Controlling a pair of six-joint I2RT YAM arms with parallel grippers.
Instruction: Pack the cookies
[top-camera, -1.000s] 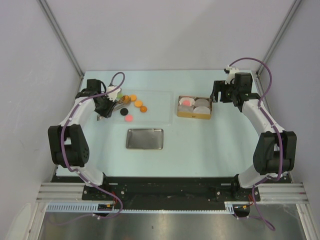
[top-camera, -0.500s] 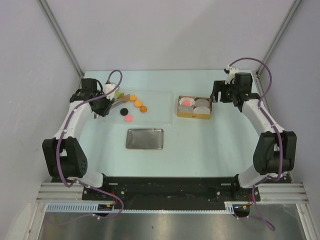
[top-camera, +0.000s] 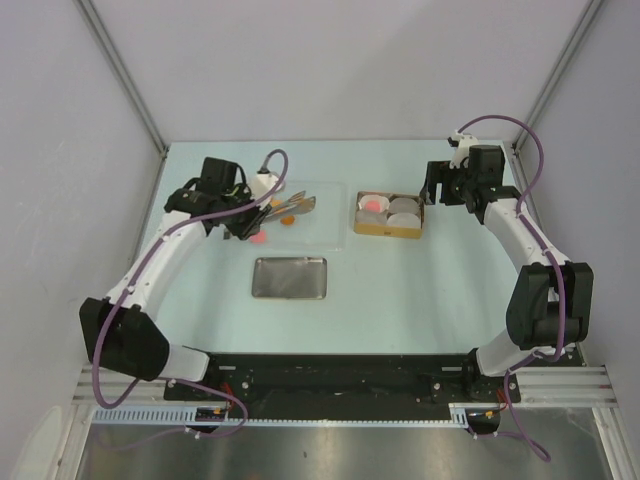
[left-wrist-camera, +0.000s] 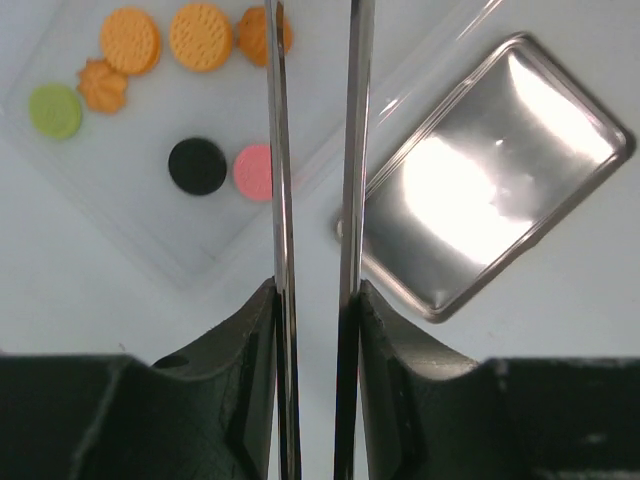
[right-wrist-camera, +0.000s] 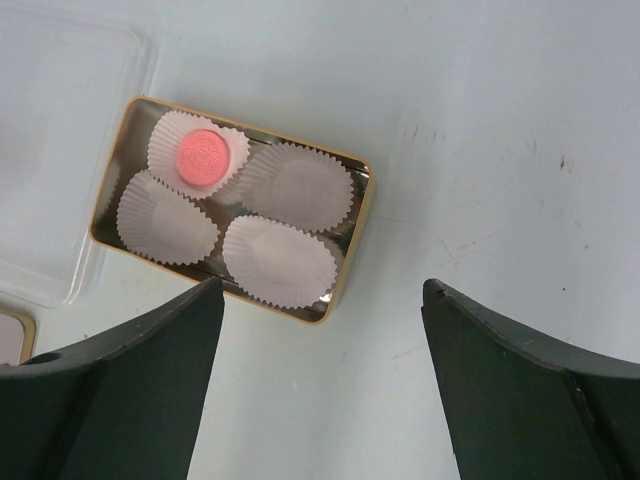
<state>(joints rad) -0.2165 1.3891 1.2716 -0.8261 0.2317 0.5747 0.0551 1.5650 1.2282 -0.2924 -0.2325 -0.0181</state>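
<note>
We are swinging the left arm in from the left end of the clear tray, where it was a second ago, so that it is now reaching across the tray. The left gripper is clamping a pair of metal tongs, whose two blades are standing slightly apart and running out over the cookies. These are lying loose on the tray: two orange rounds, two small orange flower shapes, a green, a black and a pink one.

The tong tips are passing out of the wrist view, so we cannot tell whether they are carrying anything. From above they may be near an orange cookie.

The right gripper is hanging with its jaws spread and empty beside the gold box, just as it was a second ago. One pink cookie is sitting in one of the four paper cups, and the other three cups are waiting. The silver tin is lying near the tray. We are judging that the next pick is beginning.
</note>
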